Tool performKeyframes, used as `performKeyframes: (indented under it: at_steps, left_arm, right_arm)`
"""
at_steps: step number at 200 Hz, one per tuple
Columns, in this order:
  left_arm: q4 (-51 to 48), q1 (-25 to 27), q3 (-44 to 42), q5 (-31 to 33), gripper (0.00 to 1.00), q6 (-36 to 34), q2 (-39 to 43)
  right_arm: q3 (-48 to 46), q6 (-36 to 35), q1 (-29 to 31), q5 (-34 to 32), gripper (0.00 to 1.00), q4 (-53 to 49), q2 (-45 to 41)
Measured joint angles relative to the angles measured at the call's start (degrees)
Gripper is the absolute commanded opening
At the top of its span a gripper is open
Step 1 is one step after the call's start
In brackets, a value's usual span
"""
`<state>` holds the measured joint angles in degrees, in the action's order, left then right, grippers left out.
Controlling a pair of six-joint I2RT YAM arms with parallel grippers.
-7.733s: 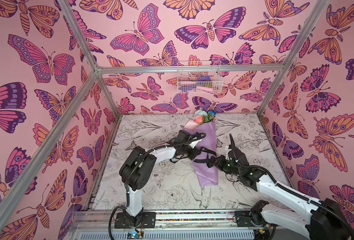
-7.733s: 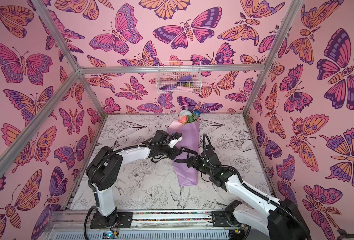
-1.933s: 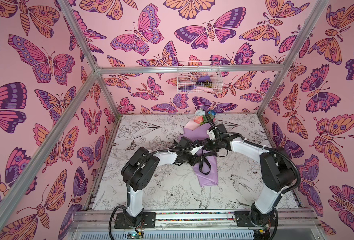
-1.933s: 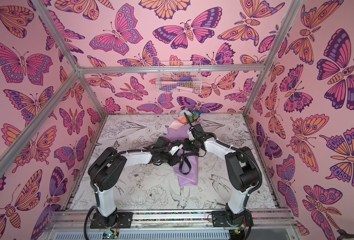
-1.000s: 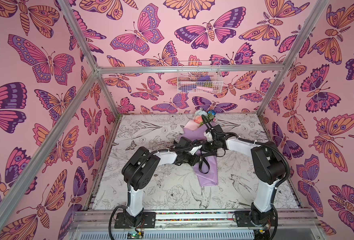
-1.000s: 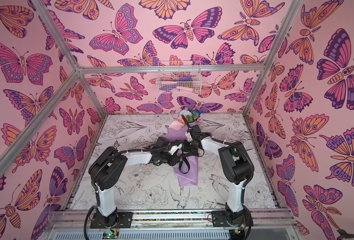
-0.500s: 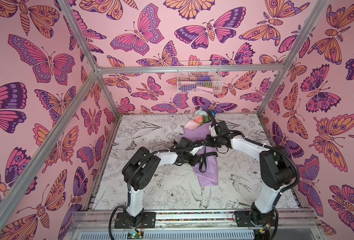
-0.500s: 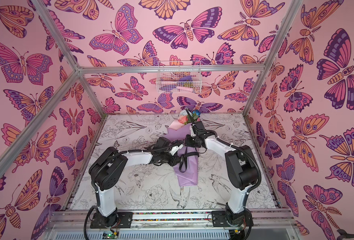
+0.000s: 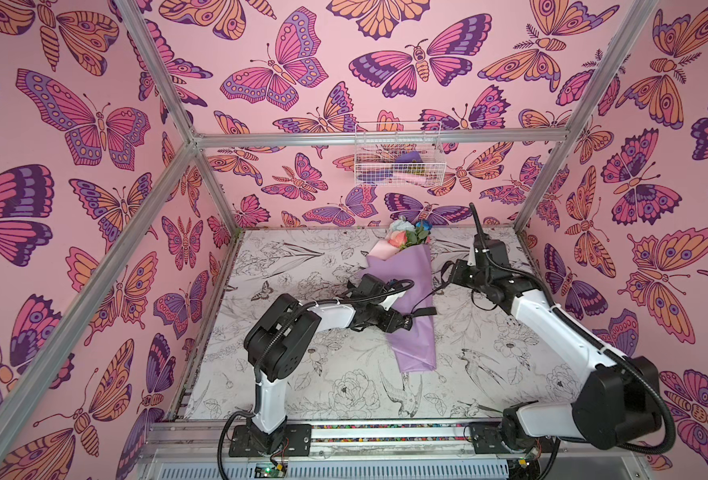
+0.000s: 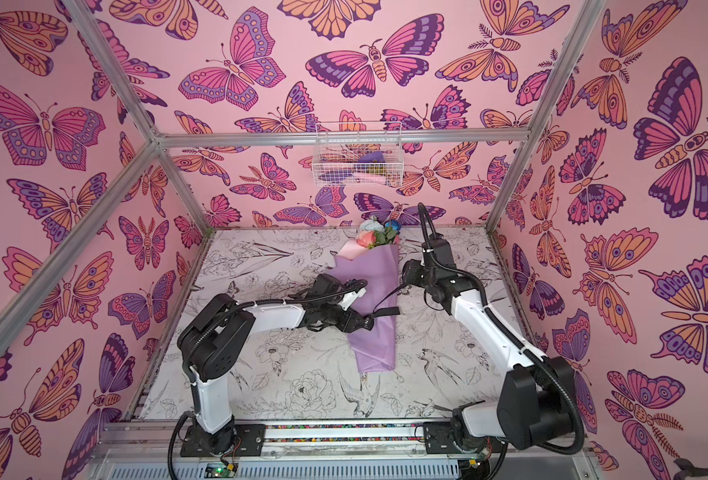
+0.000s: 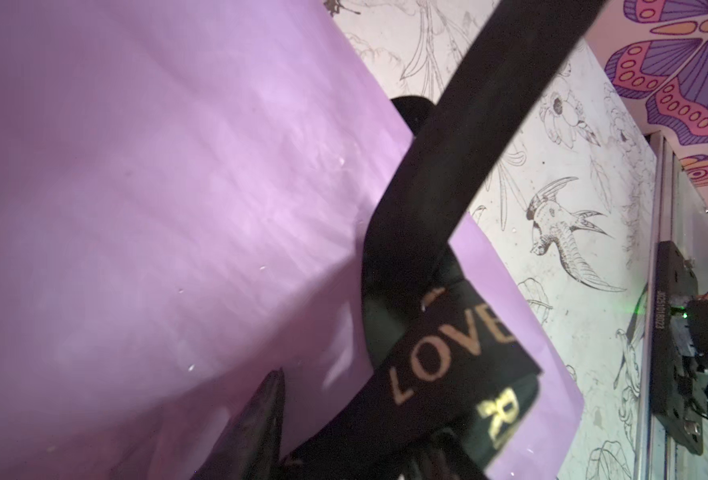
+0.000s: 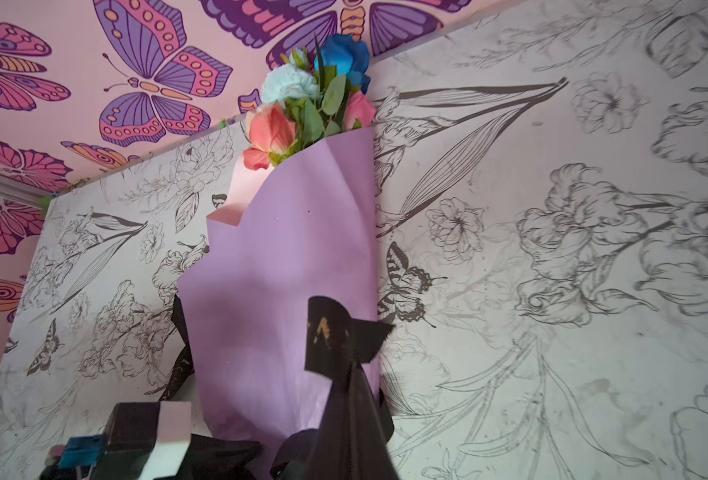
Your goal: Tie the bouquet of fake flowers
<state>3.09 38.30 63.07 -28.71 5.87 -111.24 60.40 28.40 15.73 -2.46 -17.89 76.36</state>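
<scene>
bouquet of fake flowers (image 9: pixel 416 274): peach-pink, pale blue and deep blue blooms, green leaves, lilac paper wrap. ribbon (image 11: pixel 460 166): black, gold lettering. walls (image 9: pixel 94 124): pink, purple-orange-magenta butterfly print. table (image 9: pixel 344 374): white, black line-drawn flowers and birds. wire basket (image 9: pixel 398 166): white.

The bouquet of fake flowers (image 9: pixel 416 270) is wrapped in smooth, matt lilac paper; the ribbon (image 11: pixel 468 145) is black woven cloth with gold print; the frame bar (image 9: pixel 302 139) is brushed metal; the table (image 9: pixel 344 374) is matt and scuffed.

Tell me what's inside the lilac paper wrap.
Peach-pink, pale blue and deep blue blooms with green leaves poke out of its open end. Stems, if any, are covered by the paper.
</scene>
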Motion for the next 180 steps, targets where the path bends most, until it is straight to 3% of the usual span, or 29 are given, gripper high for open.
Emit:
performKeyframes:
  at_steps: [27,77,122,180]
  left_arm:
    - [-0.74,-0.04,0.00,0.31,0.66,0.02,1.16]
    - [-5.64,-0.04,1.66,5.88,0.67,0.24,6.91]
    - [-11.04,-0.28,4.33,11.76,0.77,-1.36,8.76]
    - [-15.47,-1.57,2.14,15.82,0.73,-2.27,11.26]
  right_arm:
    - [-0.31,-1.20,0.00,-2.69,0.00,-1.36,-3.91]
    - [-0.02,-3.39,0.00,-6.51,0.00,-2.99,-7.82]
    - [5.05,-5.25,0.00,-9.33,0.00,-4.11,-3.72]
    - [12.13,-6.67,-0.04,-10.10,0.00,-3.41,4.37]
